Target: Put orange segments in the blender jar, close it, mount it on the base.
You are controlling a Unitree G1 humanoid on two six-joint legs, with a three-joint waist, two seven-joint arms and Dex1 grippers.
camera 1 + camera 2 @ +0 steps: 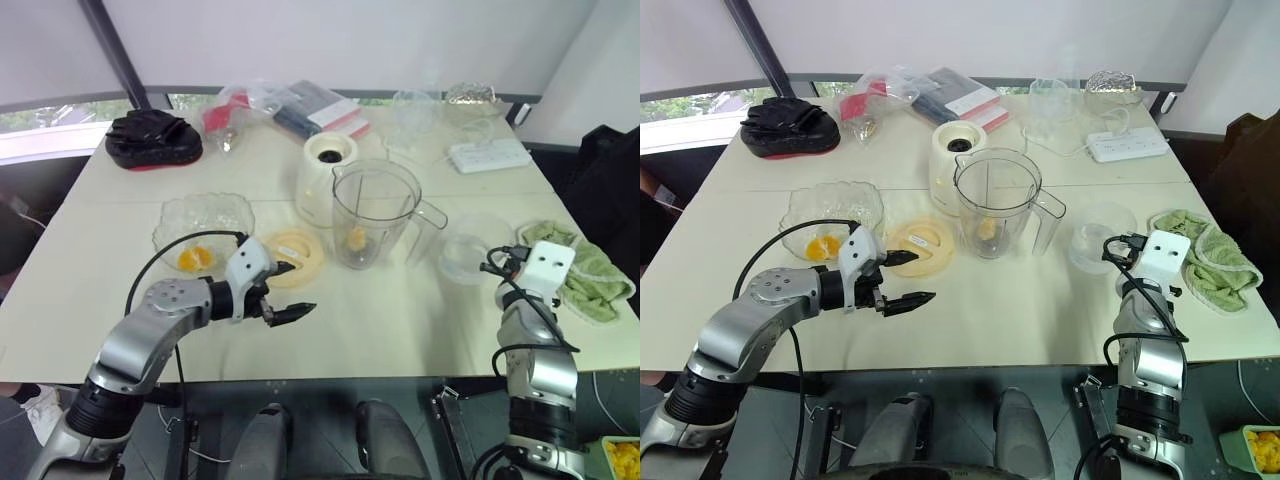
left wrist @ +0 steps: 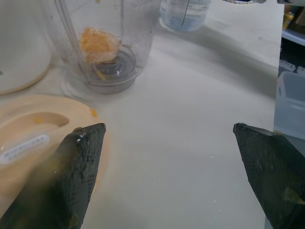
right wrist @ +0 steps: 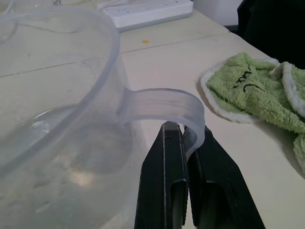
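Left gripper (image 1: 298, 289): fingers spread wide, holding nothing, just beside lid (image 1: 303, 250). Right gripper (image 3: 187, 136): fingers clamped on loop handle of clear container (image 3: 62, 90).

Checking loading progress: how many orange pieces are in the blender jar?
1: an orange piece at the bottom of the blender jar. More sit in the glass bowl; another could hide behind it.
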